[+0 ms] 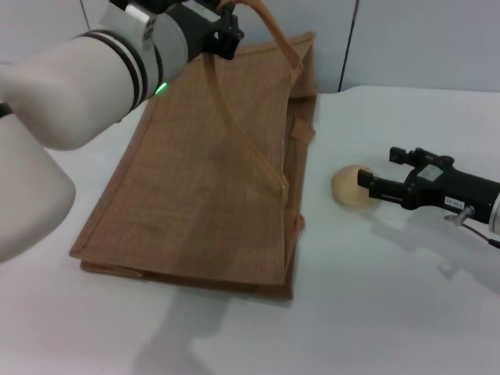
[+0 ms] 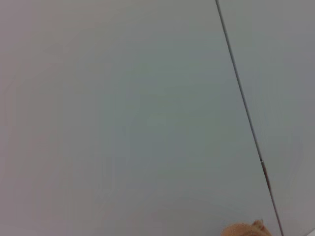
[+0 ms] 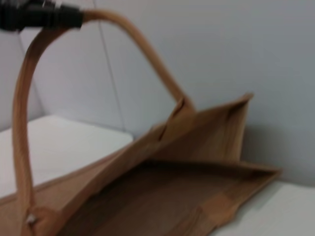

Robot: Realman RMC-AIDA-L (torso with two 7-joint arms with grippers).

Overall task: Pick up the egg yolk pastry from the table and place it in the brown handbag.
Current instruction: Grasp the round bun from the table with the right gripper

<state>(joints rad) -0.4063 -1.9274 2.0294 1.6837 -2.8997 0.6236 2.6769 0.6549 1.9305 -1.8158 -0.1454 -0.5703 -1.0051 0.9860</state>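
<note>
Step in hand: we judge it to be the grasp of the egg yolk pastry [image 1: 352, 187], with the brown handbag [image 1: 203, 195] held open for it.
Pastry: it sits on the white table [image 1: 375, 312] at about 3 o'clock from the bag, just beside the bag's side edge.
Right gripper [image 1: 373, 180]: reaching in low and nearly level from 3 o'clock; its black fingers sit spread above and to the right of the pastry, not yet around it, not clamped as far as we can see.
Left gripper [image 1: 223, 27]: up at 12 o'clock, clenched on the bag's arched handle [image 3: 142, 54], lifting the upper wall so the mouth gapes in the right wrist view.
Doing it well: we would centre the fingers on the dome's widest part, close gently so the soft bun is not crushed, then lift clear of the bag's edge before swinging toward the mouth.
Risk: a slack handle would close the opening.
</note>
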